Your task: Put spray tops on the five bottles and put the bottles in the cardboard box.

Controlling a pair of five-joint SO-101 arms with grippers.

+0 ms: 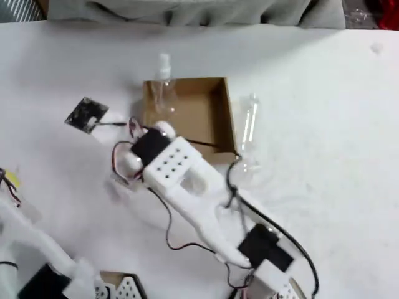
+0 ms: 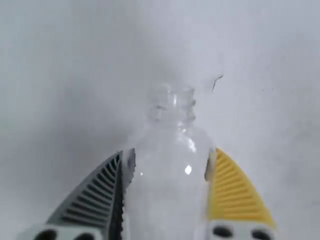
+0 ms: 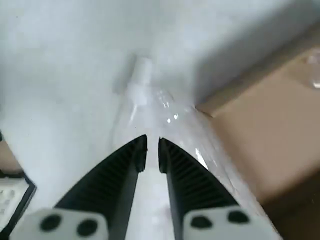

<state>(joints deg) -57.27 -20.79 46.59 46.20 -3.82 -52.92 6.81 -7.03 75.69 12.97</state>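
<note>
My left gripper is shut on a clear bottle, its grey and yellow fingers pressed to the bottle's sides. The threaded neck is bare, without a spray top. My right gripper is shut, with nothing between its fingers. It hovers over a clear bottle with a white spray top that lies on the table beside the cardboard box. In the high view the right arm reaches to the box's front left corner. Another topped bottle rests at the box's back left.
A clear bottle lies just right of the box. The black plate left of the box is the right arm's wrist camera board, with wires running from it. The left arm stays at the table's front left corner.
</note>
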